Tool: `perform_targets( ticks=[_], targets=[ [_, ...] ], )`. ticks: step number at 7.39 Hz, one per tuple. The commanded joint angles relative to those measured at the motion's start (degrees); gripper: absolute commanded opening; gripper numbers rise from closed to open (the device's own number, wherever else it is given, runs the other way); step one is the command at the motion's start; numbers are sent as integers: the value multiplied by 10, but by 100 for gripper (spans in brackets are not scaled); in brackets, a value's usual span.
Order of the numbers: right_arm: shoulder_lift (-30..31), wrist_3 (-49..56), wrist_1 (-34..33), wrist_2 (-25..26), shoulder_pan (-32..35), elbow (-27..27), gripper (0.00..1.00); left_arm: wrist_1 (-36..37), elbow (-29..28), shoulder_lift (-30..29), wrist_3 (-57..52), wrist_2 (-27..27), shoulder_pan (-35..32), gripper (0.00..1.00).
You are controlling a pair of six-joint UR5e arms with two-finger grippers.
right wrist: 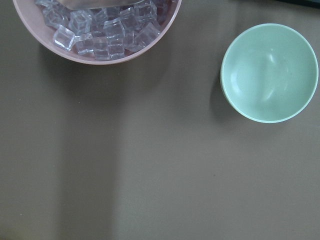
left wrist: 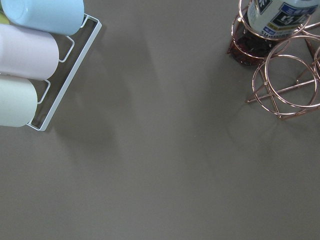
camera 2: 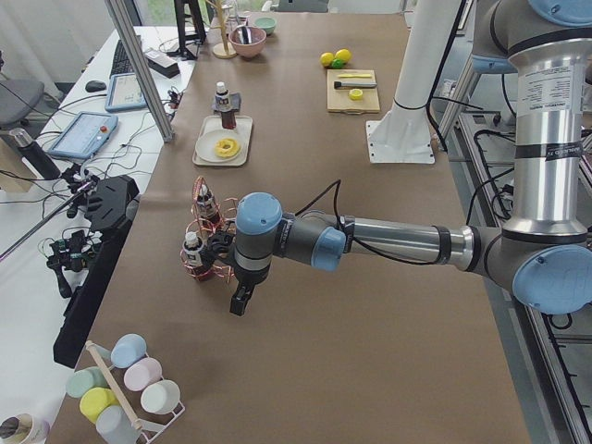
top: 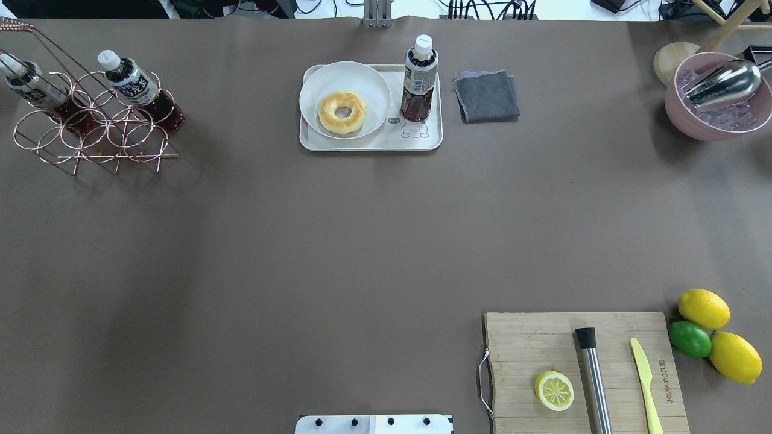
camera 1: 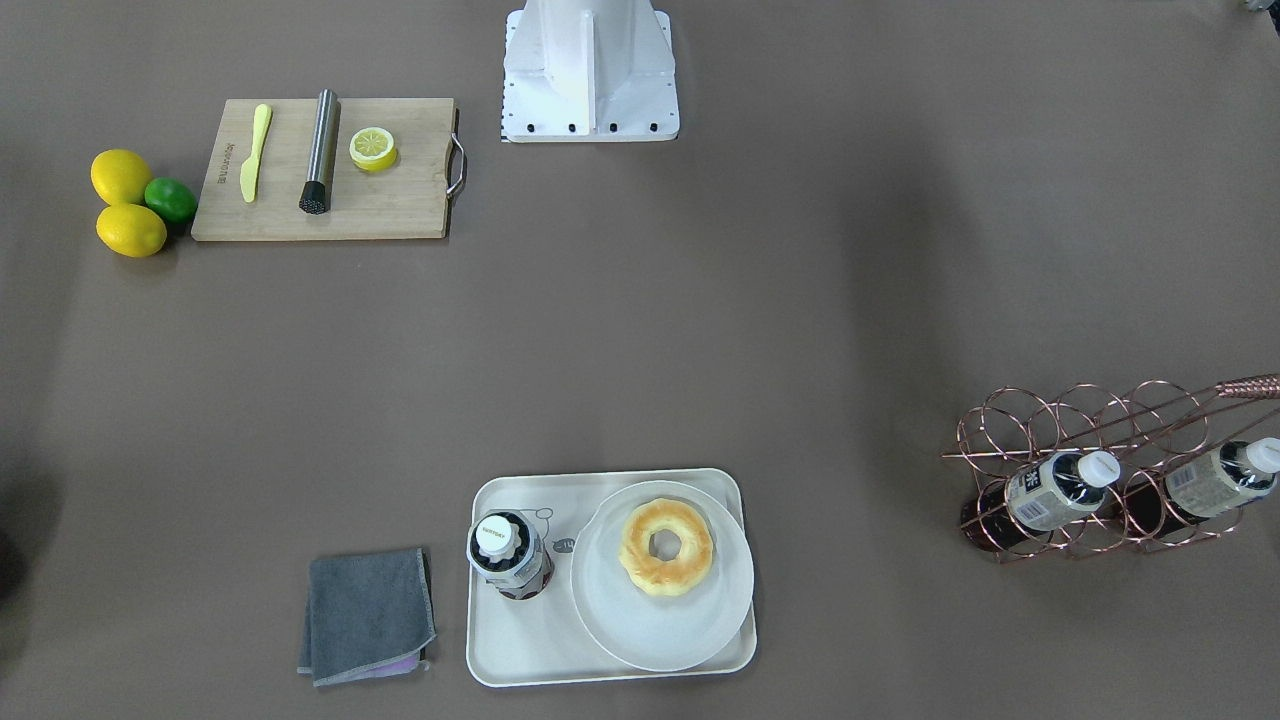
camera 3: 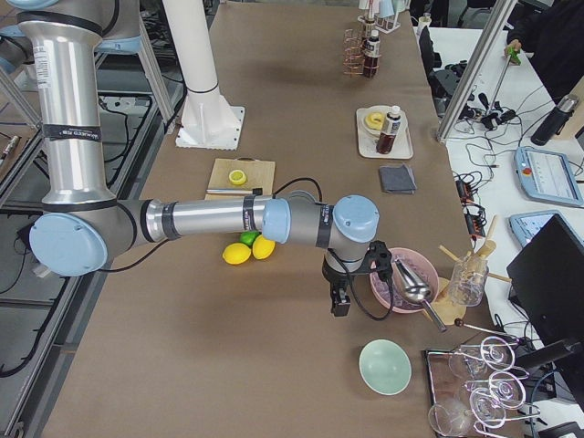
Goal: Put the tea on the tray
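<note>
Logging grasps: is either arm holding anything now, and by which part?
Nothing is held: the left tool and right tool hang empty, and the small clear tea bottle stands free on the cream-white plastic tray.

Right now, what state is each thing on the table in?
tea: upright, capped, standing on the tray
tray: carrying the tea and a doughnut plate
two rack bottles: capped, standing upright in the copper rack
lemon half: cut face up on the cutting board
grey cloth: folded
pink bowl: holding ice cubes
left gripper, right gripper: empty; whether open or closed, cannot tell

The tea (top: 420,78) stands upright on the cream tray (top: 368,143).
</note>
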State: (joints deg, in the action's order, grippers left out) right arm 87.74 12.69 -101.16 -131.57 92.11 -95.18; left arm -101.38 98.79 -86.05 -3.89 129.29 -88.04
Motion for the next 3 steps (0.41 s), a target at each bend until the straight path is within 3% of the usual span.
perform_targets(
  ticks=[1,3],
  targets=[
    [-1,-5,0,-1,0,-6,100,0,1,-1,0,0,1,98],
    [-5,-8,4,-3,-1,4,100,-2,0,-3,0,0,1,98]
  ],
)
